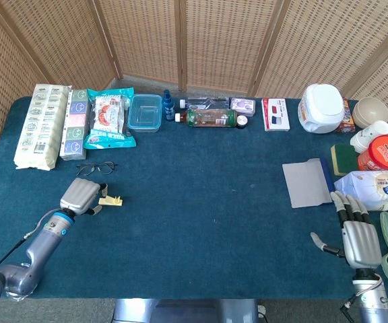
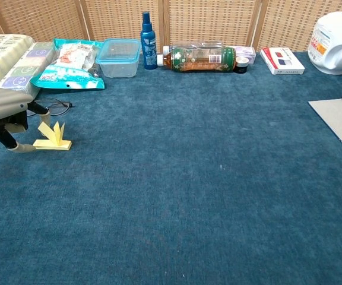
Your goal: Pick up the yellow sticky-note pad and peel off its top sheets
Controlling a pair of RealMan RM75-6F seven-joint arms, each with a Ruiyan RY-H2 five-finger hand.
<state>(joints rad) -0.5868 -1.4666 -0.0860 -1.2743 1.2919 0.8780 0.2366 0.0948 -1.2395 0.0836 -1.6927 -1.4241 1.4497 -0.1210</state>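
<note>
My left hand, fingers spread and empty, hovers just beside the small yellow sticky-note pad, whose curled top sheets stand up. I should close gently around its flat base without crushing those sheets. My right hand hovers far away, splayed and empty.

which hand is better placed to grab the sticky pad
Left. The left hand sits right beside the pad, fingers apart and almost at its edge. The right hand hovers open at the table's far side, with the whole cloth between it and the pad.
</note>
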